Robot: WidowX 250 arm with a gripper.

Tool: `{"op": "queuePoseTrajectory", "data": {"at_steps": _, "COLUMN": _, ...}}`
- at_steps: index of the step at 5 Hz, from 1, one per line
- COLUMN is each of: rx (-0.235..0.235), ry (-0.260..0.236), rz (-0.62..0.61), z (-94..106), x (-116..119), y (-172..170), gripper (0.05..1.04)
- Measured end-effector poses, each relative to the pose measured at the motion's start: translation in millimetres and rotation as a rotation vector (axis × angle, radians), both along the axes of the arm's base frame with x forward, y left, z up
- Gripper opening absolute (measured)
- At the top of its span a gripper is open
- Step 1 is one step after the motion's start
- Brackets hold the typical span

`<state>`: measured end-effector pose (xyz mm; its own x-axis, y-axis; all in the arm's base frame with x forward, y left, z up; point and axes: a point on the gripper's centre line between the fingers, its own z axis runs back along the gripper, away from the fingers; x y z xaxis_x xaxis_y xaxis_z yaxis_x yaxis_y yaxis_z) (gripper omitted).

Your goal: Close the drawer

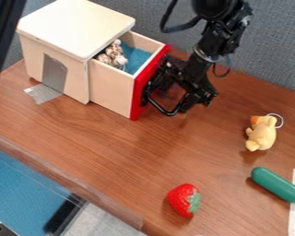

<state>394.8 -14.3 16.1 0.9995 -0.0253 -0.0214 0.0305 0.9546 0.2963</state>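
Gripper at the red front of the drawer, outer side, likely so a push toward 10 o'clock sends it home; can't tell if it's wide or narrow; drawer sits well out of the cabinet, at the gripper's 10 o'clock; tape at the cabinet's foot probably anchors it against the shove; brown-and-white toy inside, near the opening, could snag; yellow plush at 4, green capsule between 4 and 5, strawberry near 6, all off the path.
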Motion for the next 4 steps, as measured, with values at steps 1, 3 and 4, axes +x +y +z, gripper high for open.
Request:
{"op": "queuePoseTrajectory", "data": {"at_steps": 1, "rx": 0.004, "ry": -0.002, "rz": 0.011, "z": -0.8, "x": -0.8, "y": 0.7, "gripper": 0.375}}
{"op": "queuePoseTrajectory", "data": {"at_steps": 3, "rx": 0.003, "ry": 0.014, "rz": 0.118, "z": 5.3, "x": -0.9, "y": 38.8, "gripper": 0.126}}
{"op": "queuePoseTrajectory", "data": {"at_steps": 4, "rx": -0.009, "ry": 0.037, "rz": 0.186, "z": 1.0, "x": -1.0, "y": 64.0, "gripper": 0.118}}
